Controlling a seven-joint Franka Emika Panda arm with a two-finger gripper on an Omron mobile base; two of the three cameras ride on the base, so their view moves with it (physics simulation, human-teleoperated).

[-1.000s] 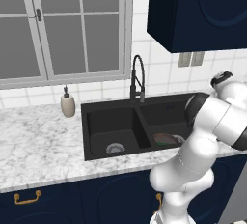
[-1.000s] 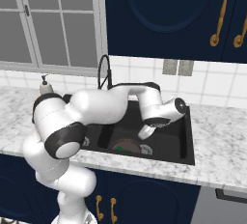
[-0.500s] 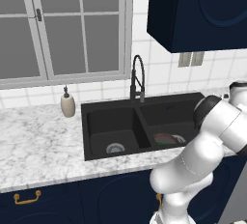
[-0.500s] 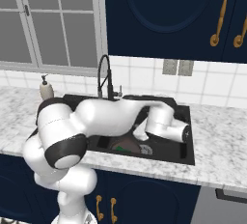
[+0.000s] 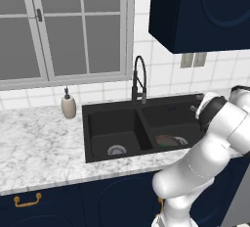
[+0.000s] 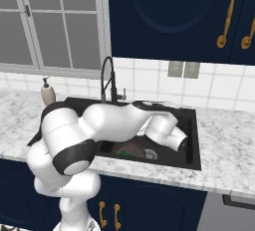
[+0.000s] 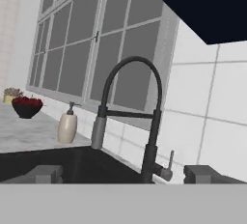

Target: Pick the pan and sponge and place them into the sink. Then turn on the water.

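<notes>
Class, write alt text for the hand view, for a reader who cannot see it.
A tall black arched faucet rises over the dark sink, with a window behind it. A soap bottle and a bowl sit further along the counter.

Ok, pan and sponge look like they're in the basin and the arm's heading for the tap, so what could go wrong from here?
1. The black spring-coil arched faucet has a small silver lever at its base, right beside the stem; the jaws, set wide apart, could strike the stem instead of the lever.
2. The spout hangs over the divider between basins, while the round dark brown pan lies in the right basin of the black double sink, so water may miss it.
</notes>
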